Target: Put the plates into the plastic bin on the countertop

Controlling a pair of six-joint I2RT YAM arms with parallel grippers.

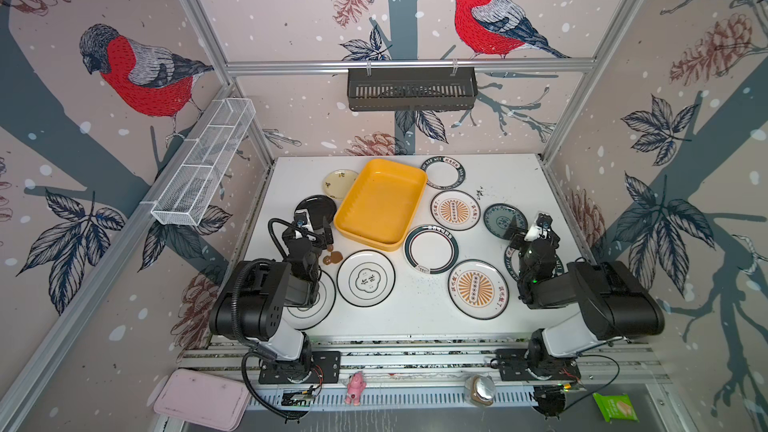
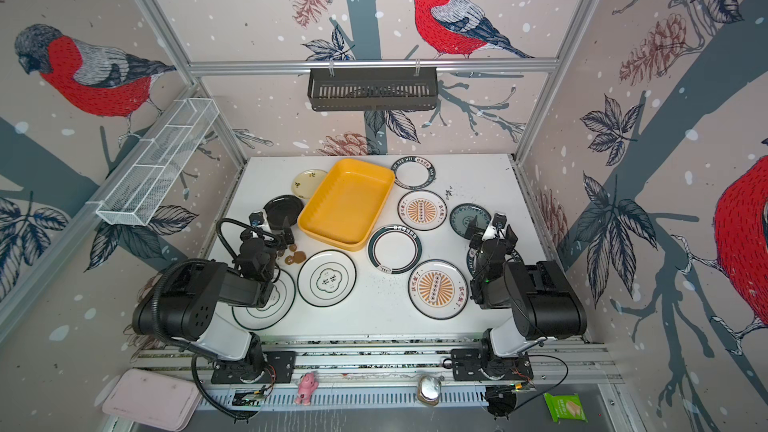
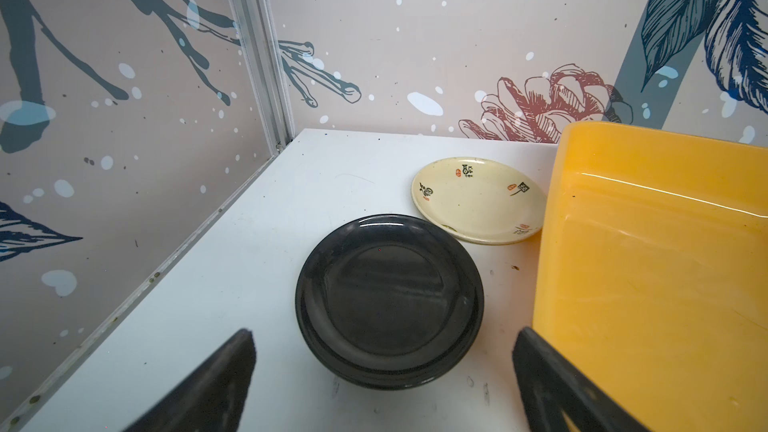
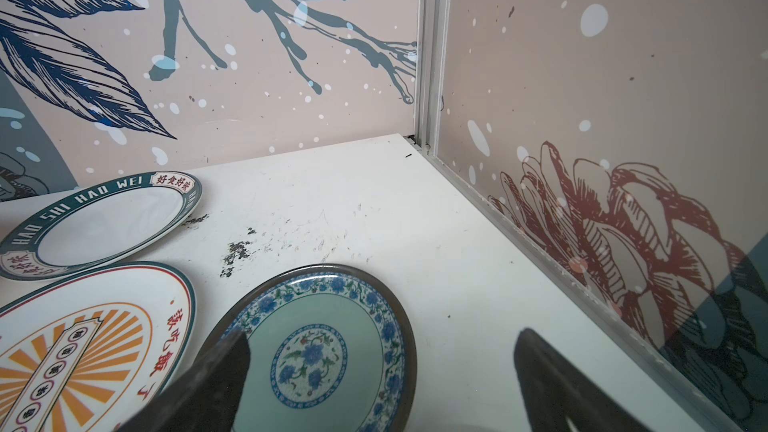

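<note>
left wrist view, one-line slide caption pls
Open left gripper faces a glossy black plate on the white countertop, small cream plate beyond it, yellow plastic bin alongside.

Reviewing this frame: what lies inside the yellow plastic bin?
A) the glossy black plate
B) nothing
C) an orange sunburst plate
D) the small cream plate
B: in both top views the plastic bin shows only its bare yellow floor; the black plate and cream plate lie beside it on the countertop.
</note>
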